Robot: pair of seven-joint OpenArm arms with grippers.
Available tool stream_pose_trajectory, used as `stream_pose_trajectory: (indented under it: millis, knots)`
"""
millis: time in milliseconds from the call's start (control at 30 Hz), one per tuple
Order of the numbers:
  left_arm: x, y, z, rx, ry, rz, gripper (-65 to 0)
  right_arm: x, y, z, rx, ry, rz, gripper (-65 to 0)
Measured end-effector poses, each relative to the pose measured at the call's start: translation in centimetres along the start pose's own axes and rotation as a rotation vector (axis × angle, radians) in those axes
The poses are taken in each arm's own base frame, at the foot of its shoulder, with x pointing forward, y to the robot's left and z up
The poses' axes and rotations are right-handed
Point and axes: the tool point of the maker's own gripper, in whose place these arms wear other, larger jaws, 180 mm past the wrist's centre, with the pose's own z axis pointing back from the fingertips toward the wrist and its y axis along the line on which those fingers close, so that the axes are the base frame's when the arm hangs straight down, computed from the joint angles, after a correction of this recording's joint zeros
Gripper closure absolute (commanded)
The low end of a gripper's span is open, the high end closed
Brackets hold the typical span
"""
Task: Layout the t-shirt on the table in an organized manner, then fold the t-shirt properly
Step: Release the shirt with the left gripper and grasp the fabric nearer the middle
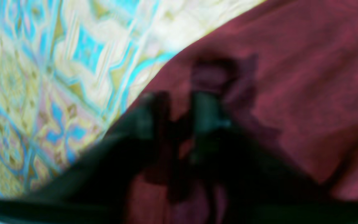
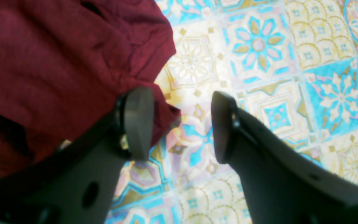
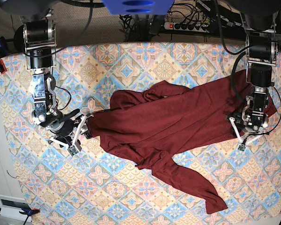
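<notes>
T-shirt [image 3: 173, 119] lies crumpled mid-table [image 3: 131, 197], long axis running between my arms: my right gripper [image 2: 182, 124] hangs released with one pad over its near edge, my left gripper [image 1: 179, 109] sits over the far end, blurred, grip unclear.

Base view: overhead, straight down, whole counter [image 3: 131, 197] and shirt [image 3: 178, 117]. Wrist views: close behind each hand, tilted down at cloth. Left view blurred. All three share the shirt and counter.
</notes>
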Motion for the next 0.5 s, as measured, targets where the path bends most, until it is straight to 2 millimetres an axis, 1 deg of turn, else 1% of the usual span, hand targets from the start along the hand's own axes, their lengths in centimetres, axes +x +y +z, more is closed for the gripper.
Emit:
stream_pose_trajectory:
  millis: [33,67,200,267,300,367,433,500]
  knots:
    - [0.1,-0.1,0.0,-0.003,0.0,-0.005,0.0,0.0,0.0,0.0,0.001,-0.001,0.0,-28.5]
    - [0.3,-0.1,0.0,0.001,-0.003,-0.003,0.0,0.0,0.0,0.0,0.001,-0.001,0.0,-28.5]
    - [1.5,1.3,0.1,0.044,0.011,0.031,0.0,0.0,-0.8,0.3,-0.017,-0.011,-0.026,-28.5]
    - [2.1,2.2,0.1,0.068,0.015,0.064,0.0,0.4,-1.3,0.8,-0.036,-0.022,-0.021,-28.5]
    - [2.9,3.1,0.1,0.085,0.001,0.088,0.0,0.8,-1.5,1.0,-0.044,-0.03,-0.014,-28.5]
    - [5.1,5.3,0.3,0.135,-0.065,0.145,0.0,1.8,-1.5,1.4,-0.046,-0.057,-0.003,-28.5]
    - [7.4,7.7,1.0,0.196,-0.131,0.189,-0.1,1.8,-1.3,1.6,-0.044,-0.046,0.002,-28.5]
    - [8.9,9.6,1.6,0.24,-0.17,0.238,-0.1,1.6,-1.3,1.9,-0.052,-0.05,-0.008,-28.5]
